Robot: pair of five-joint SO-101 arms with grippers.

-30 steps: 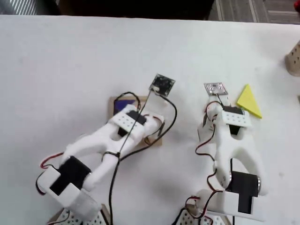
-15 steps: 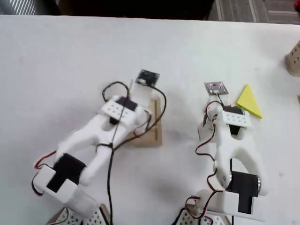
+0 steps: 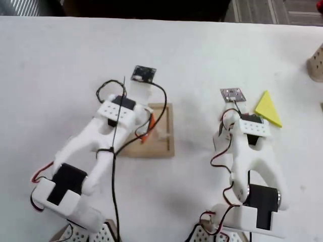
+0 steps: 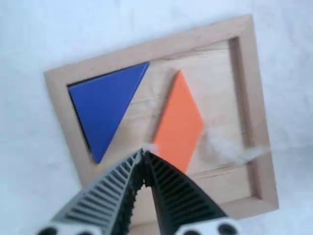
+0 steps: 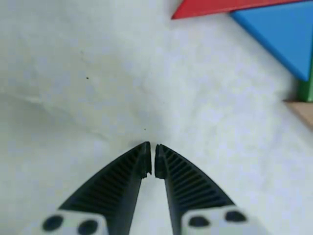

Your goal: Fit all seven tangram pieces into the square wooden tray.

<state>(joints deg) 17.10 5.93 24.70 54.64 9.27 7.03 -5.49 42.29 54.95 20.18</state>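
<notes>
The left gripper (image 4: 144, 156) is seen with its black ribbed fingers pressed together and nothing held between them. Its tips are poised over the square wooden tray (image 4: 146, 46), at the lower edge of an orange parallelogram piece (image 4: 178, 122); whether that piece is touched cannot be told. A large blue triangular piece (image 4: 105, 105) is laid flat in one corner of the tray, two of its sides set along the rim. The orange parallelogram lies flat beside it, with a strip of bare wood left between the two.

The right gripper (image 5: 151, 149) is held over the white table (image 5: 73, 73), its fingers drawn together to a thin slit and nothing gripped. Beyond it, a red flat piece (image 5: 220, 6) and a second blue triangle (image 5: 279, 34) are seen just beside each other, with a green piece (image 5: 307, 88) at the blue one's far corner.

In the high view, a yellow triangular piece (image 3: 267, 108) is found on the table just beside the right arm's wrist, well apart from the tray, which is partly covered by the left arm.
</notes>
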